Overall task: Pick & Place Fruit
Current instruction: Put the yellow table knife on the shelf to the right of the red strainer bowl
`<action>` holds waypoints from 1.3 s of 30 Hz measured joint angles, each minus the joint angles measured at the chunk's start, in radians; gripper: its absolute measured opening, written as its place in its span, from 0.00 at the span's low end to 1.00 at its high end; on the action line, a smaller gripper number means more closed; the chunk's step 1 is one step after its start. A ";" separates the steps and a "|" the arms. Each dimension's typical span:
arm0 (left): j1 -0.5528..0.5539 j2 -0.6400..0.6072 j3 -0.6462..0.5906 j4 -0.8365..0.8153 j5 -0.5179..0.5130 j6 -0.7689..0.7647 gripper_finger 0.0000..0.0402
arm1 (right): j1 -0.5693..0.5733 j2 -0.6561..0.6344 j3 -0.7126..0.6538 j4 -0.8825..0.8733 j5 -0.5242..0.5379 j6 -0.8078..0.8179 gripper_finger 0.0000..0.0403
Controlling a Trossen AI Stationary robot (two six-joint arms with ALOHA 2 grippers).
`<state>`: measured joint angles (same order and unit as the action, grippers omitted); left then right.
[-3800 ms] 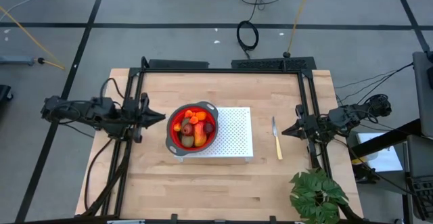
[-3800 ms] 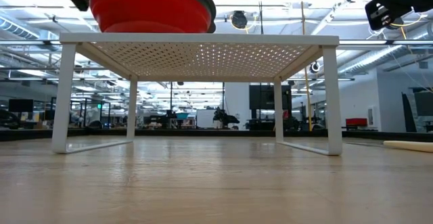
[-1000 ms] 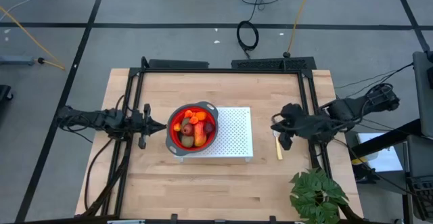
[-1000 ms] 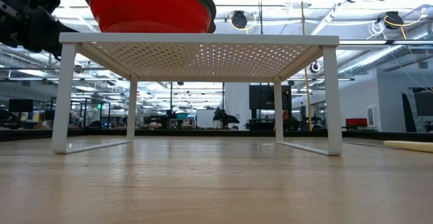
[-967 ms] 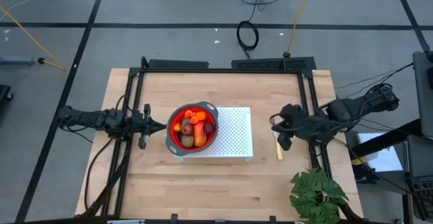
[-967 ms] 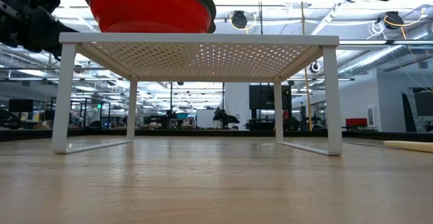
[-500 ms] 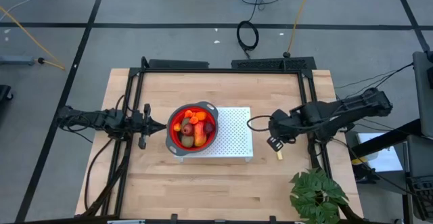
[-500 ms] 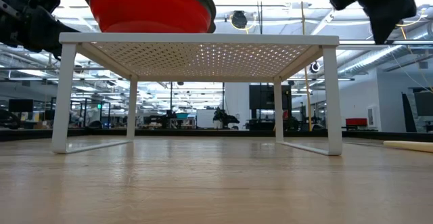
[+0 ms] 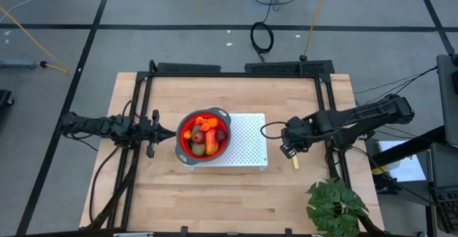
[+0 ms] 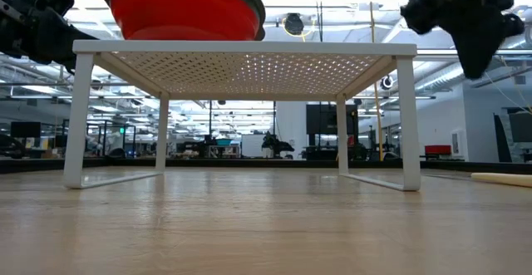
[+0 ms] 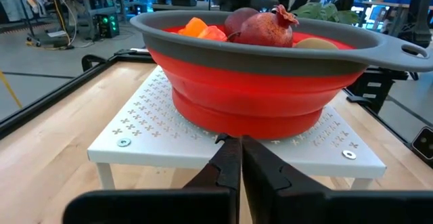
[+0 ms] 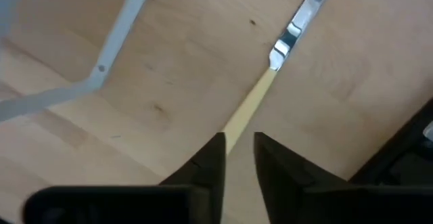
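Fruit [image 9: 203, 134]: piled in the red bowl; a red-orange-yellow oblong lies toward the near side, orange bits toward the far side, a dark red ball on the right, olive-brown ovals among them.
Bowl [image 9: 187, 151]: red with a grey rim, sitting on the left end of the white rack, its rim reaching out past the rack's left edge.
Rack [image 9: 247, 140]: white, perforated, standing on thin legs in the middle of the wooden table [image 9: 215, 194].
Left gripper [image 9: 172, 131]: low at the left of the bowl, tips just short of the rim, level with the rack top. From its wrist camera the two fingers are pressed together, nothing between them, pointing at the bowl's red wall.
Right gripper [image 9: 286, 150]: hanging over the table just right of the rack, pointing down at the knife. From its wrist camera the fingers [image 12: 211, 158] stand a narrow gap apart, and the yellow handle runs beneath that gap, not gripped.
Knife [image 9: 293, 158]: flat on the table to the right of the rack, yellow handle toward the near edge, blade toward the far edge.
Plant [image 9: 335, 207]: green and leafy, at the table's near right corner.
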<state>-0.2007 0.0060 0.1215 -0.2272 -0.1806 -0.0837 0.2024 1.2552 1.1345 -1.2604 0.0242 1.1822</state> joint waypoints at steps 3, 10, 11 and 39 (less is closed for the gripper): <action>0.000 0.000 0.000 0.000 0.000 -0.002 0.05 | 0.000 0.000 -0.041 0.023 -0.004 0.010 0.22; 0.000 0.000 0.000 0.000 0.000 -0.006 0.01 | 0.000 0.000 -0.095 0.069 -0.003 0.054 0.44; 0.000 0.000 0.000 0.000 0.000 -0.006 0.00 | 0.000 0.000 -0.105 0.070 -0.003 0.071 0.47; 0.000 0.000 0.000 0.000 -0.001 -0.009 0.05 | 0.003 0.000 -0.423 0.401 -0.081 0.300 0.53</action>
<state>-0.2006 0.0063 0.1215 -0.2272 -0.1818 -0.0926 0.2054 1.2549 0.7115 -0.8591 -0.0571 1.4818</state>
